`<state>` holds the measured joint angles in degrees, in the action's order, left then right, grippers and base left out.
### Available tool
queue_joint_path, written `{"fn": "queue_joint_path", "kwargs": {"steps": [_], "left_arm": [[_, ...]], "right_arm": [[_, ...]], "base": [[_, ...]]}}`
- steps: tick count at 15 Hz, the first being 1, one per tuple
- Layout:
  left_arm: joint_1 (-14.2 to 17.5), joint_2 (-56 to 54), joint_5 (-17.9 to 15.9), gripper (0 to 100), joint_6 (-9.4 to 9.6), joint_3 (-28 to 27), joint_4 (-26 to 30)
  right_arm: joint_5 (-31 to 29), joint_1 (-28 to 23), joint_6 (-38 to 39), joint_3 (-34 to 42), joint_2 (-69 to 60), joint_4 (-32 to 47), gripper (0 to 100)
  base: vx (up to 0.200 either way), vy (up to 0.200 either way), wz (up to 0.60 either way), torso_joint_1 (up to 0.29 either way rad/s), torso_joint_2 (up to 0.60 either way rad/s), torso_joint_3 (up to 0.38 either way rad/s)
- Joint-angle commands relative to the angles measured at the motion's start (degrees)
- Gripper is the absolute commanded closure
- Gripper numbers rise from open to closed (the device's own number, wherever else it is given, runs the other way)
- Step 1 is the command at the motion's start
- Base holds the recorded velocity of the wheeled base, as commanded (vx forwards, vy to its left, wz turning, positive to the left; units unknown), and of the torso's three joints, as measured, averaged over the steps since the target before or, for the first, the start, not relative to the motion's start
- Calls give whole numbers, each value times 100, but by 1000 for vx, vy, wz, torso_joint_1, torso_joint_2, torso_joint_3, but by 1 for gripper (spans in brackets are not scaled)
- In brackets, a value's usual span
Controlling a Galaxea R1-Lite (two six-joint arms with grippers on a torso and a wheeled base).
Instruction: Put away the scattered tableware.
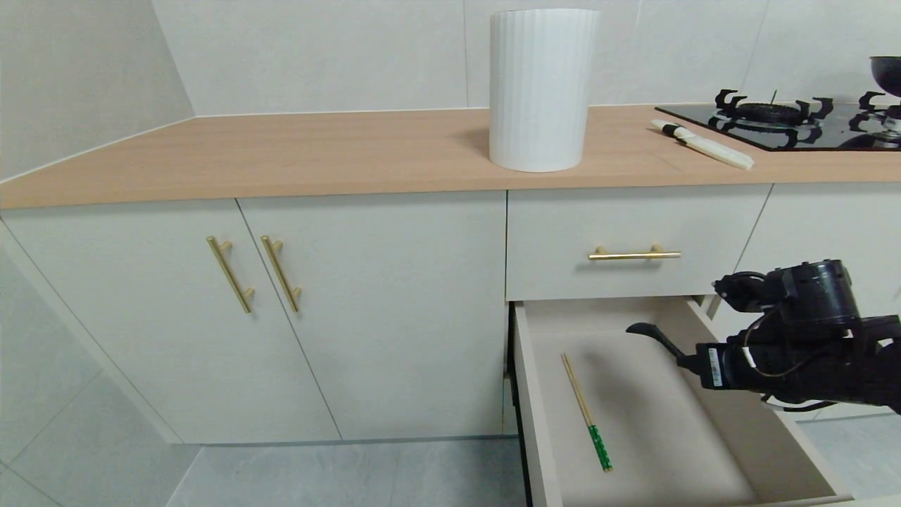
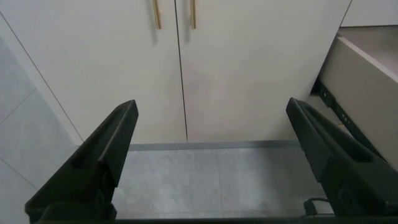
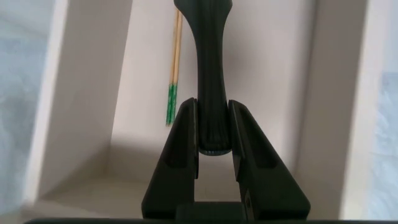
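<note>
The right pincer (image 1: pixel 693 362) is closed on a black utensil (image 1: pixel 651 334) above the open drawer (image 1: pixel 531 394), at 2 o'clock from the chopsticks (image 1: pixel 584 412) inside, so the placing step seems in hand and next needs lowering and release; the left pincer (image 2: pixel 211 112) is open and holds nothing.

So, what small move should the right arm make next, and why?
Probably lower the black utensil onto the floor of the drawer, beside the chopsticks: the right gripper holds it clamped above the open drawer, and it seems not to rest there yet.
</note>
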<state>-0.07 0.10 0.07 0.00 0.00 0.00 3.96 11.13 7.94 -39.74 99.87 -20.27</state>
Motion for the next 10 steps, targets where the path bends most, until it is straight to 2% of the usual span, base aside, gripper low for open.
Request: {"fn": "queue_joint_path", "kwargs": {"steps": [1,7,10], "left_arm": [[-1,-1,1,0,0,0,0],[-1,8,1,0,0,0,0],[-1,8,1,0,0,0,0]], "right_arm": [[-53,12,129,151,1053,-592,100],[-335,21,279,177,2476,-1690,100],[-431,30,279,168,2731,-1822,100]], "base": [[0,0,0,0,0,0],[0,0,0,0,0,0],[0,0,0,0,0,0]]}}
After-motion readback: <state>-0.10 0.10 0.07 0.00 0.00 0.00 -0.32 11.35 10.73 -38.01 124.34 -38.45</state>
